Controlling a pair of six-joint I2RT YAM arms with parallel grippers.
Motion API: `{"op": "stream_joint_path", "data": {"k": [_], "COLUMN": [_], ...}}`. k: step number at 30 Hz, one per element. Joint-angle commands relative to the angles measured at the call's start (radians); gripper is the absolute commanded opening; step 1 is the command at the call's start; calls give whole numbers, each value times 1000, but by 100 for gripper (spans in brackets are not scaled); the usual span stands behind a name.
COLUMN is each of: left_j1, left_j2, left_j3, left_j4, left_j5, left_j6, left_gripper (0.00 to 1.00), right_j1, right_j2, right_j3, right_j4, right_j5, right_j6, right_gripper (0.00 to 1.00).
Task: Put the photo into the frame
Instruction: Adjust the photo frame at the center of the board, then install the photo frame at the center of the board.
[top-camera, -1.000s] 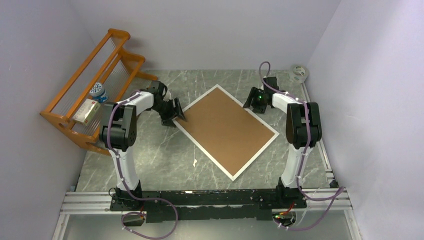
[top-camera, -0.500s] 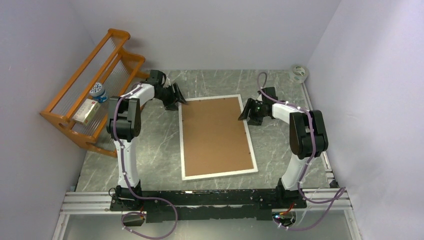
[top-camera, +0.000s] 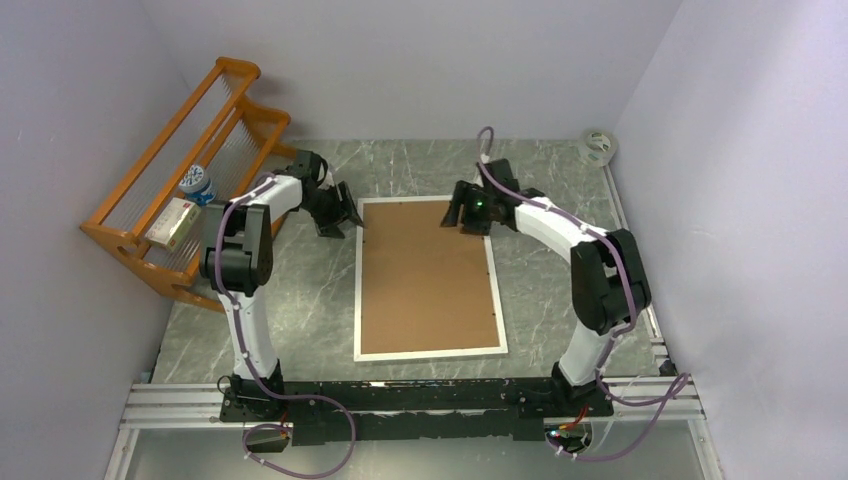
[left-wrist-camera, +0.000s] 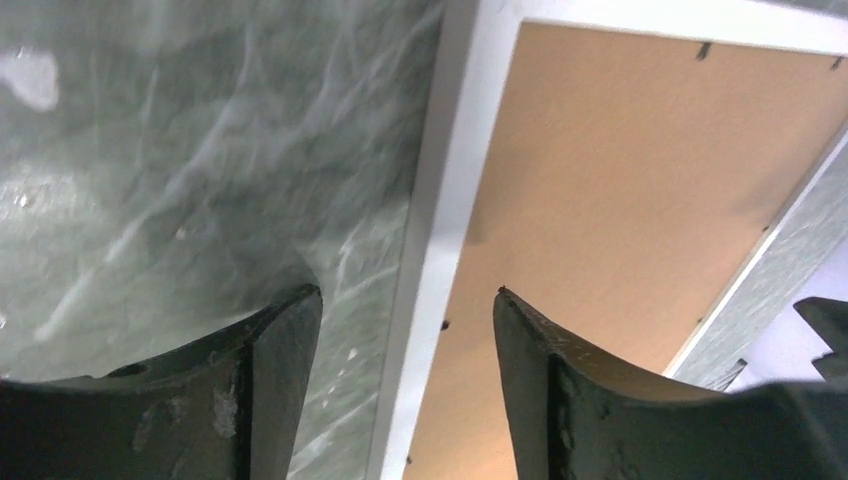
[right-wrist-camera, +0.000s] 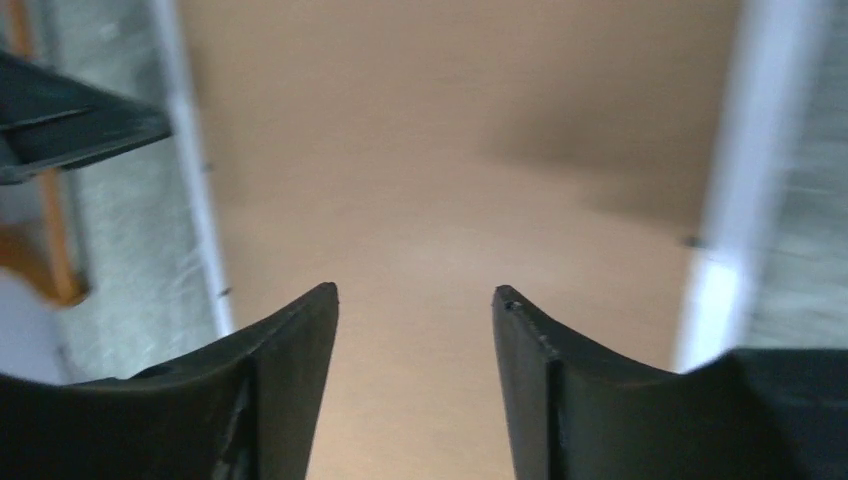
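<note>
At the left stands the orange wooden rack (top-camera: 175, 190), well apart from the work. Next comes the left gripper (top-camera: 345, 216), low over the far-left corner of the frame (top-camera: 358, 300). In its wrist view the fingers (left-wrist-camera: 270, 350) stand wide apart with the white rail between them, and they have hold of nothing. The frame lies flat in the middle of the marble-patterned table (top-camera: 290, 310), face down, with the brown hardboard back (top-camera: 425, 275) turned up. Its long axis runs almost straight from the arm bases toward the far wall, and the short far edge lies between the two grippers. The right gripper (top-camera: 462, 214) hovers over the far part of the back, inside the right rail, also well open and empty. The photo shows in no view (it could be under the back or somewhere else, and the pictures do not tell). The likely trouble is slipping. The rail is thin and low, so the left fingers may close on air or push the frame sideways across the smooth table. The back appears to be in place, with small dark clips (left-wrist-camera: 704, 50) along its edge. They are tiny for such broad fingertips, and a blunt pry could bend the board or lift the whole frame by one corner, which would strain the pane.
</note>
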Motion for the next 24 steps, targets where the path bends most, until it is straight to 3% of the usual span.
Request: {"op": "stream_joint_path", "data": {"k": [1,4,8,14,18,24], "left_j1": [7,7,7,7,5,5], "left_j2": [-110,-161,-196,-195,-175,-133], "left_j3": [-90,-184,-305,-359,-366,-366], "left_j4": [-16,29,102,90,25,-5], "left_j5": [20,105,230,260,254,257], "left_j6": [21,25,23,4,39,45], "left_gripper": [65,58,40,31,23,9], "right_j1": [84,135,197,280,331,355], "right_j2": [80,129,229,327,395,440], "right_j3": [36,12,28,102,238,303], "right_j4": [190,410,603,593,396,306], "right_j5": [-220,-355,-457,-482,-472,-510], "right_j6": [119,260,418,483,425,395], "right_gripper": [55,40,32,22,22,18]}}
